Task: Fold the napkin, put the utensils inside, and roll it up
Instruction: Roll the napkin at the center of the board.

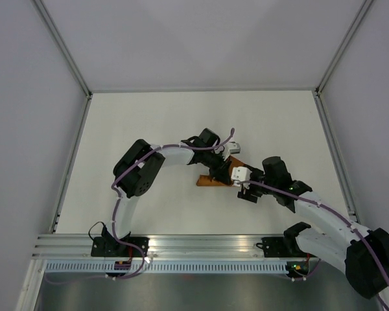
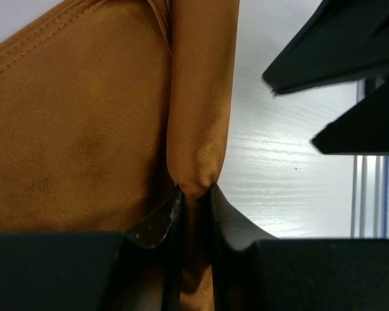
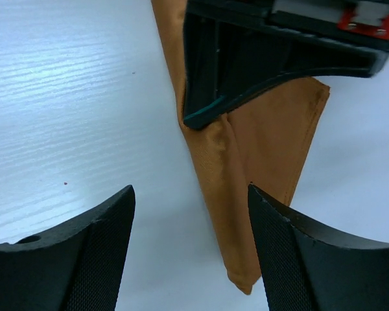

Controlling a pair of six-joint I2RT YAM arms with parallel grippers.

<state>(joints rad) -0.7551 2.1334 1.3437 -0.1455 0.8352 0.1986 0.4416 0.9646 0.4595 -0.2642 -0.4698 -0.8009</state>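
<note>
Left arm (image 1: pixel 139 172): It bends out from the near rail and reaches over to the napkin from the far side.

Left end effector (image 2: pixel 194 194): It sits right on the napkin. Its two black fingers (image 2: pixel 159 223) are almost together, with only a thin gap. They pinch a raised fold of the cloth between their tips.

Napkin (image 1: pixel 211 182): This is a rust-brown cloth, folded into a broad, angled shape. It lies flat on the table, between the two end effectors. In the left wrist view a stitched hem runs along its edge, and a smooth ridge of cloth rises up into the pinch. In the right wrist view it gets thinner down to a pointed end.

Right end effector (image 3: pixel 189 194): It is at the right end of the napkin, on the near side. Its fingers (image 3: pixel 97 259) are spread wide apart and hold nothing. The pointed end of the napkin lies in the gap, closer to one finger. I cannot tell if it touches that finger.

Right arm (image 1: pixel 324 220): It stretches from the near right corner over to the napkin.

Table (image 1: pixel 149 129): It is white, and the napkin lies near its middle.
</note>
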